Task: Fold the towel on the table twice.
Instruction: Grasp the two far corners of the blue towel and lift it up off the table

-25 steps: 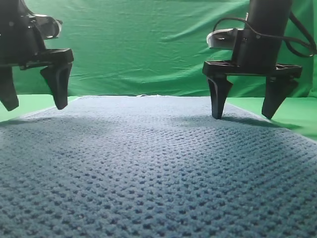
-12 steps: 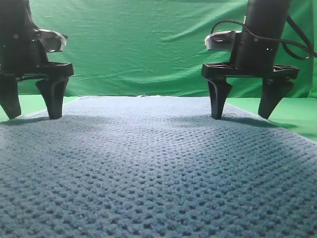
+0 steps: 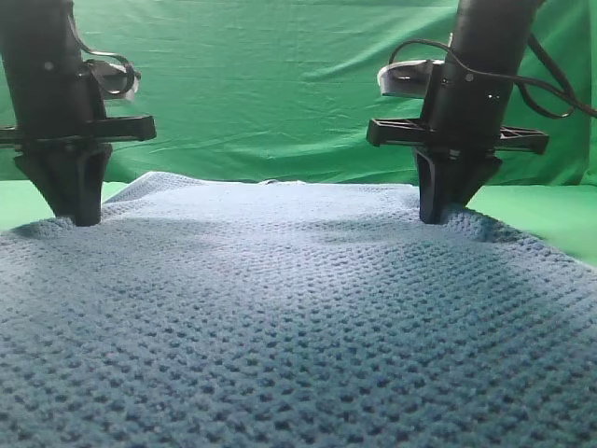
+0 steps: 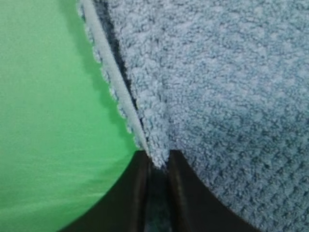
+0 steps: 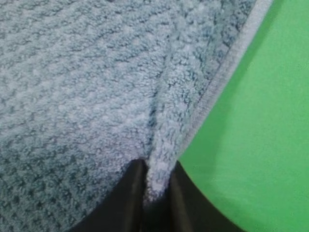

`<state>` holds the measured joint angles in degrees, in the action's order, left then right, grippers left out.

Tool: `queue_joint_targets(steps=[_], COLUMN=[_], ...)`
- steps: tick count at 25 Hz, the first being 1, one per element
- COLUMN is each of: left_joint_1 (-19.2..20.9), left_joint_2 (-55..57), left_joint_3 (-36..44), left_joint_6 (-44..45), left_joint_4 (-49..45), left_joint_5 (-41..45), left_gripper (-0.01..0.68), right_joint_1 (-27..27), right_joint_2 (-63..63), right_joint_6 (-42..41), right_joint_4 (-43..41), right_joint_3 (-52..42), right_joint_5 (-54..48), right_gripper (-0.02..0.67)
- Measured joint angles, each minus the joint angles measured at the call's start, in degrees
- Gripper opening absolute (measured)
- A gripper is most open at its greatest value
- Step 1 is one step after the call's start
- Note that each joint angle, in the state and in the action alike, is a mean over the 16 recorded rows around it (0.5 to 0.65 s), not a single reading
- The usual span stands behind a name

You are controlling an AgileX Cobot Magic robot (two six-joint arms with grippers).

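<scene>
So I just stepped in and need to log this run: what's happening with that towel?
Two robot arms are working on a blue-grey towel spread on the green table. The left gripper has pinched a ridge of cloth near the towel's left edge, and the right gripper has done the same near the right edge. Both wrist views show fabric clamped between the fingers. The towel is bunched slightly at each grip but otherwise lies flat; no fold has been made yet.
</scene>
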<state>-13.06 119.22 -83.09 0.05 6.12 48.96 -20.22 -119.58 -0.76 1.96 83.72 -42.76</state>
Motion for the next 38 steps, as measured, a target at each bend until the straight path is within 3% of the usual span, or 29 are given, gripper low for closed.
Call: queue_joint_targets(steps=[4, 7, 17, 28, 33, 38], left_joint_1=[0.1, 0.2, 0.1, 0.0, 0.0, 0.0], left_joint_2=[0.1, -0.5, -6.8, -11.2, -11.2, -12.1], left_joint_3=[-1.4, -3.0, -15.3, -33.1, -35.7, -32.6], left_joint_6=[-0.6, -1.2, -2.5, -2.5, -3.4, -4.7], left_joint_4=[1.0, 1.3, 0.7, -1.6, -2.3, -2.4], left_joint_5=[1.8, 3.1, 5.3, -2.3, -5.3, -6.9], left_gripper=[0.046, 0.015, 0.000, 0.000, 0.000, 0.000], right_joint_1=[-0.2, -0.3, -0.2, 0.0, 0.5, 1.2], right_joint_2=[-0.1, -0.1, 0.6, 1.3, 1.0, 0.8], right_joint_6=[0.0, 0.0, 0.1, 0.0, -0.1, -0.2], right_joint_4=[0.0, -0.4, -3.3, -6.9, -7.7, -8.0], right_joint_3=[1.5, 3.7, 20.7, 44.7, 49.6, 50.3], right_joint_5=[-1.7, -3.7, -11.6, -9.9, -9.5, -12.3], right_gripper=[0.040, 0.011, 0.000, 0.000, 0.000, 0.000])
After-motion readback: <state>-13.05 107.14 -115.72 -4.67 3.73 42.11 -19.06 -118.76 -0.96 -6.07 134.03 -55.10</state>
